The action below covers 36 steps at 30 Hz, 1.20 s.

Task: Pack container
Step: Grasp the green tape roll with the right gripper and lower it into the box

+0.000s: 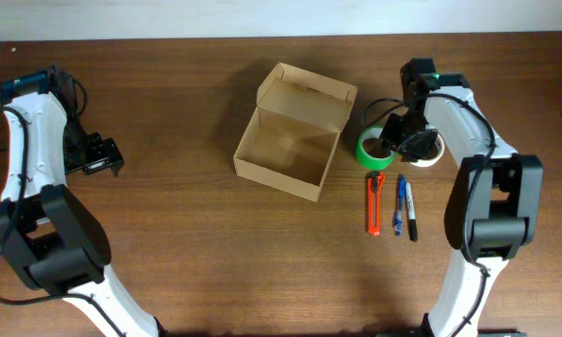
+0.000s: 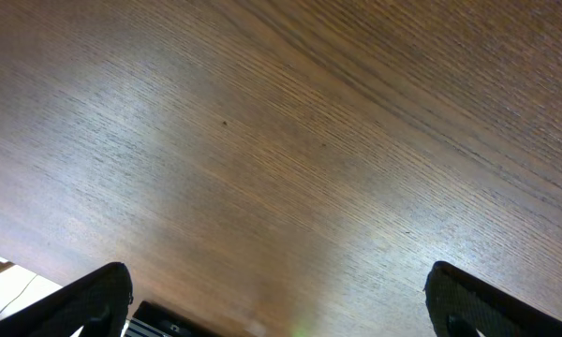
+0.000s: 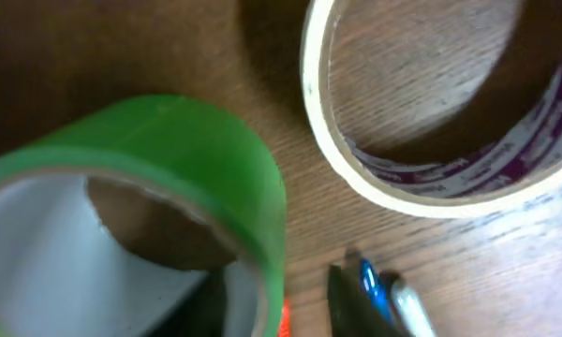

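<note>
**Open Box at Mid-Table, Right Arm Over the Tape**

The wooden table carried everything. At its middle sat the container, a tan cardboard box turned slightly askew, its flap lid standing open along the far edge.

The left gripper hung well away from the box near the table's left side. Its wrist camera showed only bare wood grain, with the two fingers spread wide apart and gripping nothing.

The right gripper sat low just right of the box, above two tape rolls. Its fingers were slightly parted, though whether they were moving could not be told.

The green tape roll lay closest to the box, and the cream tape roll lay just beside it, partly hidden under the arm.

Nearer the front edge lay three slim items side by side: an orange box cutter, a blue pen and a black marker.
</note>
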Each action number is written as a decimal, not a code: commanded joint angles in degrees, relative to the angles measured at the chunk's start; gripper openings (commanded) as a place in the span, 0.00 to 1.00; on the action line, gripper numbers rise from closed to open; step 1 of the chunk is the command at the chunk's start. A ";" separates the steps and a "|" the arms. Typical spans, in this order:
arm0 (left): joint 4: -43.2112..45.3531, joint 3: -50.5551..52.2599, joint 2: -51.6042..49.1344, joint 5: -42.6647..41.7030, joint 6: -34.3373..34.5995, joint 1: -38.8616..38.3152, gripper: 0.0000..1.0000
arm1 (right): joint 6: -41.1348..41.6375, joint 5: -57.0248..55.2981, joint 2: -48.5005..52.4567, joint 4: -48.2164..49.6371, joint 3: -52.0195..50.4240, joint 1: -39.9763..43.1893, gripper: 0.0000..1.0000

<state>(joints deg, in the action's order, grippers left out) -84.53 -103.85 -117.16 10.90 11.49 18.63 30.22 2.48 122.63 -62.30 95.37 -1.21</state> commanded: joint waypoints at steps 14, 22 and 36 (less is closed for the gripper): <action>0.15 0.28 -0.15 -0.44 -0.90 0.28 1.00 | -2.89 -2.47 -9.07 -5.01 14.86 4.85 0.04; 0.17 0.28 -0.15 -0.44 -0.90 0.28 1.00 | -28.35 12.94 -18.36 -8.24 40.85 0.81 0.04; 0.17 0.28 -0.15 -0.44 -0.90 0.28 1.00 | -29.27 -6.03 -5.09 -15.96 44.70 -27.32 0.04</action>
<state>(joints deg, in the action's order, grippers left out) -84.51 -103.81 -117.16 10.90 11.46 18.63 1.83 0.80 111.46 -78.06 141.27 -25.63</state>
